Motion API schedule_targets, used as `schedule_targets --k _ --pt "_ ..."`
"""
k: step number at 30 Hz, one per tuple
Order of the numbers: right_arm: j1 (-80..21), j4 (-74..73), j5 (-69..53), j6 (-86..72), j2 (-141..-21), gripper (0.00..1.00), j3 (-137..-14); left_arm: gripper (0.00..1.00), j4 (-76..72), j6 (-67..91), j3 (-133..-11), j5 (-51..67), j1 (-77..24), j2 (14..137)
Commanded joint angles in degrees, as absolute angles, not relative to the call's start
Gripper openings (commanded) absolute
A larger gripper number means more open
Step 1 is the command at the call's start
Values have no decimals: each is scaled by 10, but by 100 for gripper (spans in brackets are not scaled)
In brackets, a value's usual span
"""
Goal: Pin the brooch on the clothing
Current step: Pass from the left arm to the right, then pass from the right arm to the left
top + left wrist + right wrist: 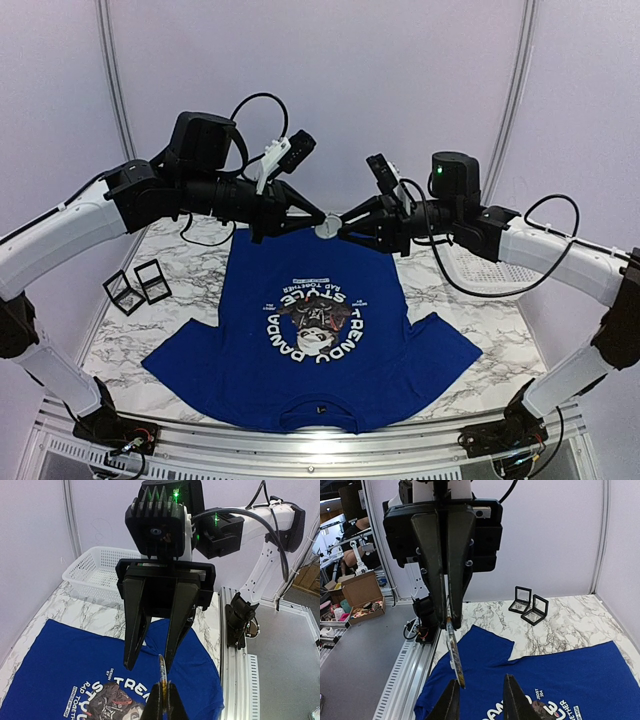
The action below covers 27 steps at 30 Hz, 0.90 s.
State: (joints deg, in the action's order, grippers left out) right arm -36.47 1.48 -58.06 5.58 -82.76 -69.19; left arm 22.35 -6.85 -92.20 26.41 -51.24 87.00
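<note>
Your royal-blue panda-print T-shirt (pixel 300 370) lay flat on the marble table (pixel 480 300), soft and likely to bunch under a pin. Above its far hem your left pincer (pixel 318 222) was clamped on the pale round brooch (pixel 327 229), stiff, probably slippery, best gripped by its rim; your right pincer (pixel 479 700) stood partly apart beside it.
</note>
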Motion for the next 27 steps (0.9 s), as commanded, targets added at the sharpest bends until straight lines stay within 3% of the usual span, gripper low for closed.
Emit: schedule_targets --k 1,7,9,15,17,19,22,27 --pt "-371 45 -606 33 -828 24 -702 0 197 -66 -936 279 -517 870" --pt "-374 54 -612 26 -830 15 -700 0 193 -65 -935 282 -518 871" --pt "-375 42 -616 35 -831 0 -702 0 194 -65 -935 283 -518 871" --pt "-375 -13 -589 83 -810 0 -710 0 194 -66 -919 263 -518 863" --pt "-375 -76 -533 120 -800 0 -722 34 197 -73 -906 239 -518 854" --pt "-377 -168 -457 183 -796 0 -750 54 201 -92 -886 209 -518 829" --pt "-394 -297 -334 289 -796 0 -798 65 204 -138 -852 148 -518 792" --pt "-426 -373 -270 367 -781 0 -838 68 207 -181 -830 136 -522 781"
